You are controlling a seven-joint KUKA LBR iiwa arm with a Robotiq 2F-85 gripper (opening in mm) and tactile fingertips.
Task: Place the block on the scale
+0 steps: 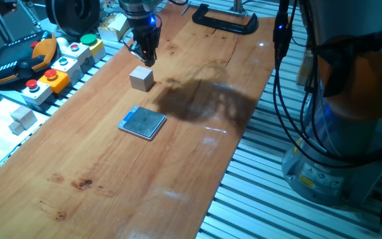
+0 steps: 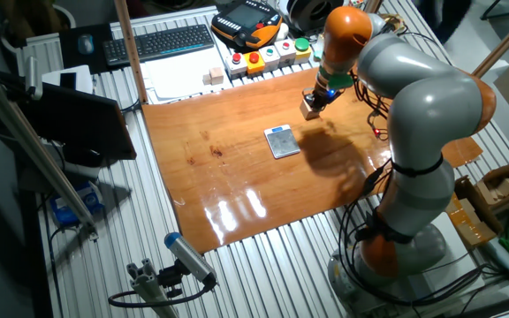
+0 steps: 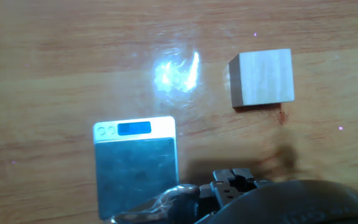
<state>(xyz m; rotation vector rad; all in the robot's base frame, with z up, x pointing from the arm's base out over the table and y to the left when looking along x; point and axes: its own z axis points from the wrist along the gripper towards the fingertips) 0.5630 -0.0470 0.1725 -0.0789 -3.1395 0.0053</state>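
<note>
- We see the wooden surface (image 1: 111, 179) carrying only two loose things: the block (image 1: 141, 78) and the scale (image 1: 142, 123), which lie near each other but apart, with bare wood between them.
- Along the far edge of the surface stands a row of button boxes (image 1: 62, 66) with red, green and orange caps; a whitish cube (image 1: 23, 118) sits just off the wood beside them, well apart from the block.
- A black clamp (image 1: 224, 21) grips the far end of the surface, and dark cables (image 1: 290, 99) hang by the arm's base; none of these lies between block and scale.
- The pincer (image 1: 146, 58) hangs high above the table, clear of the cube's top edge.
- The pincer is shut: its fingers look dark and close together, though the hand view shows them poorly. It holds nothing we can make out.
- In the hand view the block (image 3: 261, 78) rests on the wood, up and right of the scale (image 3: 137, 165).
</note>
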